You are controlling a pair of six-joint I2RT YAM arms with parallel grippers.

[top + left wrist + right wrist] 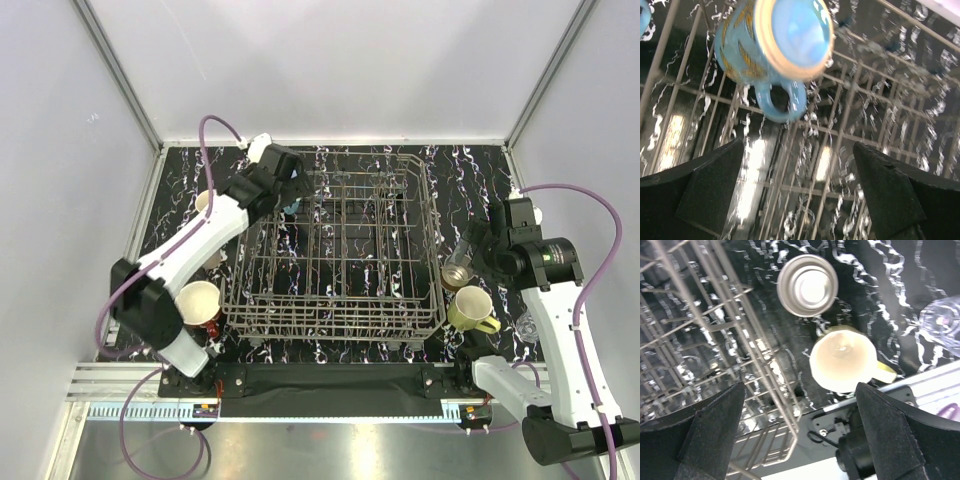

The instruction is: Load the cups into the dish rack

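The grey wire dish rack (400, 300) fills the table's middle. A light blue mug (775, 40) lies tilted inside its far left corner, also seen from above (292, 207). My left gripper (800, 200) is open and empty just above that mug, over the rack's far left corner (285, 180). My right gripper (800, 435) is open and empty, hovering right of the rack (480, 245). Below it stand a steel tumbler (807, 285) and a yellow-green mug (842, 362). A clear glass (942, 325) stands further right.
A cream mug (205, 200) sits left of the rack, partly hidden by my left arm. A red mug with a cream inside (200, 302) stands at the near left. The rack's wires (715, 340) lie close to my right gripper's left finger.
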